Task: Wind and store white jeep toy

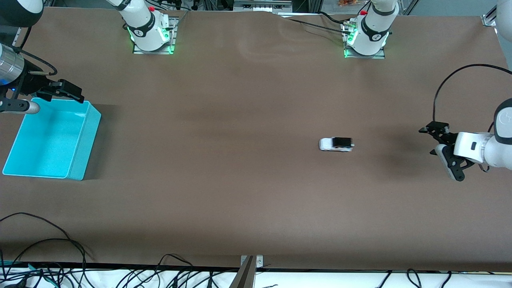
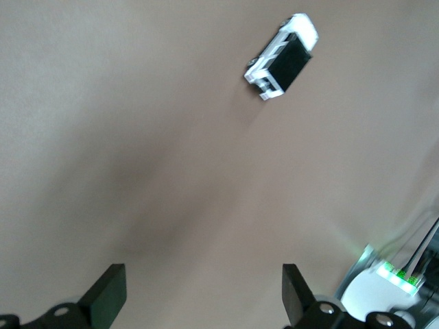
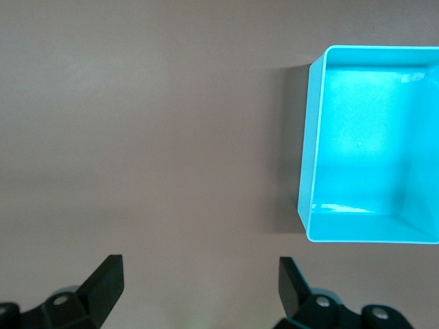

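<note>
White jeep toy (image 1: 336, 144) alone mid-table | left gripper (image 1: 439, 149) released, over table | right gripper (image 1: 60, 91) released over bin (image 1: 86, 148) rim

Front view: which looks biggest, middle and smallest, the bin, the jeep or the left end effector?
1. Bin, by far the biggest.
2. Left end effector, open over the table; being raised toward the camera may make it look bigger.
3. Jeep, smallest.

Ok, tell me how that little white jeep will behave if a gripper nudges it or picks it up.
The white jeep toy stands on its wheels on the flat brown table, so a nudge along its length will probably send it rolling. It looks like stiff moulded plastic, and it is tiny beside the turquoise bin, so likely light. Its smooth, narrow body might slip from a grip that is off-centre.
</note>
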